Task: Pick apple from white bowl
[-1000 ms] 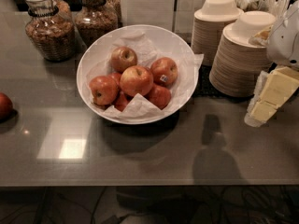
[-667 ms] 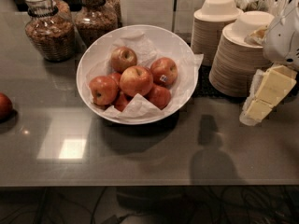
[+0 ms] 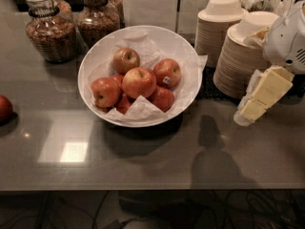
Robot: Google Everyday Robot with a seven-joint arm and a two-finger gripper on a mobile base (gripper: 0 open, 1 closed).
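a: red apples [image 3: 139, 82] sit heaped in the white bowl [image 3: 188, 56] on the surface [image 3: 143, 161]. the end effector [image 3: 249, 112] hangs to its right, holding nothing; how open, i cannot tell.
b: swinging in, it could clip the paper bowl stacks [image 3: 236, 63] or nudge apples apart.

Pincer [image 3: 249, 112] far right — arm [image 3: 288, 42] off-frame

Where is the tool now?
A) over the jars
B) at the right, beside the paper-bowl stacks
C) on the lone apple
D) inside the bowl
B: the tool hangs at the right beside the stacks, outside the bowl of apples.
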